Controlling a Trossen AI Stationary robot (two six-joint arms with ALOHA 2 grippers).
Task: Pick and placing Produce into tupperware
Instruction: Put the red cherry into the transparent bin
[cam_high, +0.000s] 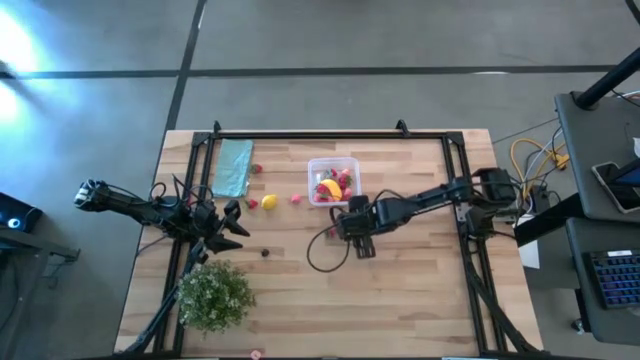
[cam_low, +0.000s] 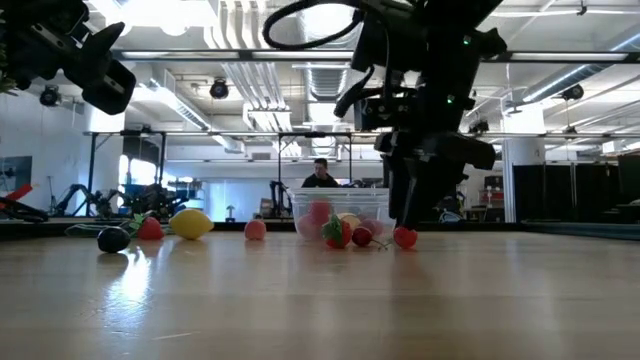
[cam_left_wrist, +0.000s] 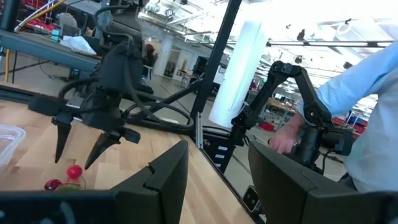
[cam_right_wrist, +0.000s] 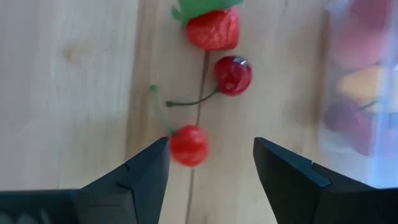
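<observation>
Right wrist view: your right pincer (cam_right_wrist: 210, 163) hangs wide open, empty, over a cherry (cam_right_wrist: 188, 145).
Cherry: table middle, beside the tupperware (cam_high: 333, 181).
Tip: centre it, then descend.
Left pincer (cam_high: 232, 225): open, empty, near left edge.

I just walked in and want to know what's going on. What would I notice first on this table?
First, the right gripper, open, hanging just over a red cherry on the wood, with a second cherry and a strawberry close by. Next to them, mid-table, sits the clear tupperware, already holding colourful fruit. The left gripper, open too, waits near the green leafy bush at the table's front left.
</observation>
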